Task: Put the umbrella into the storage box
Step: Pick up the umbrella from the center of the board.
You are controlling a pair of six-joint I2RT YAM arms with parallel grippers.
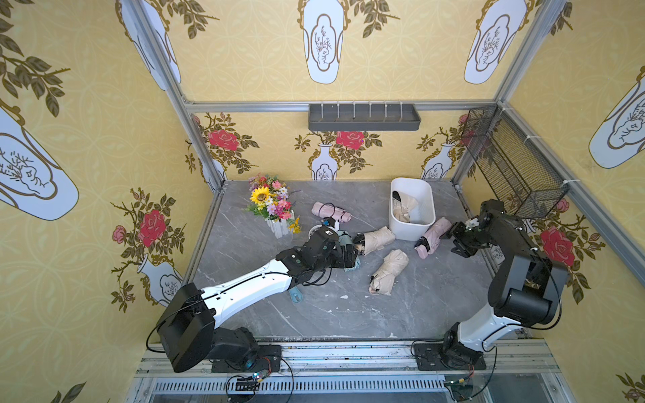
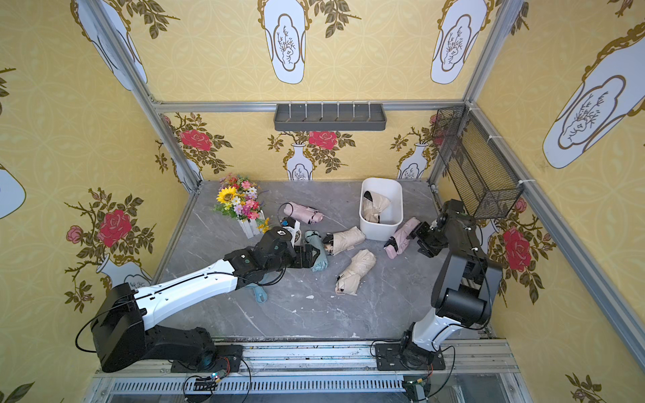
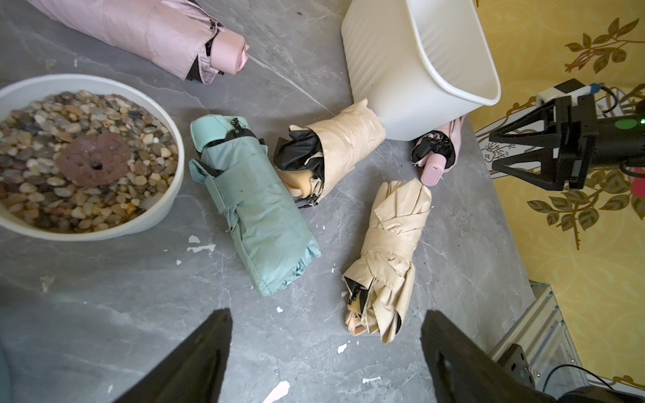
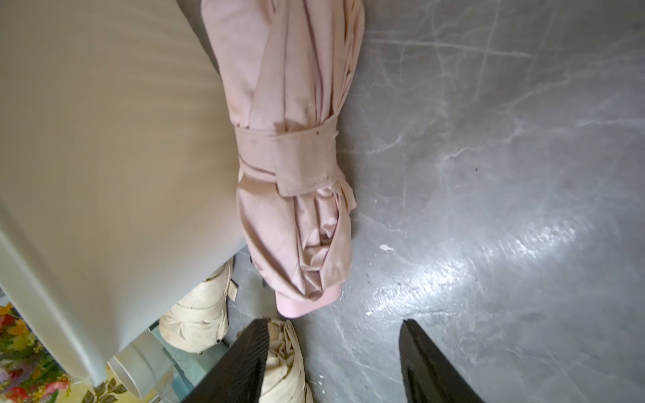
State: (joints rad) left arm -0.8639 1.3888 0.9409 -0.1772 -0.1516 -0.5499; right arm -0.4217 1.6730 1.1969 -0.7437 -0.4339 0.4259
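Yellow wallpaper (image 1: 251,62) on three sides, printed with white vases, red roses and olive leaves. Silver metal frame (image 1: 244,106) along the edges. Below, grey marbled floor (image 1: 331,314), glossy, flecked with white chips. Dark grey tray (image 1: 363,122) fixed to the back wall. Black wire basket (image 1: 516,167) hung on the side wall.

Teal umbrella (image 3: 251,206) on grey tabletop (image 3: 104,314) between pebble bowl (image 3: 69,81) and beige umbrella (image 3: 345,143).
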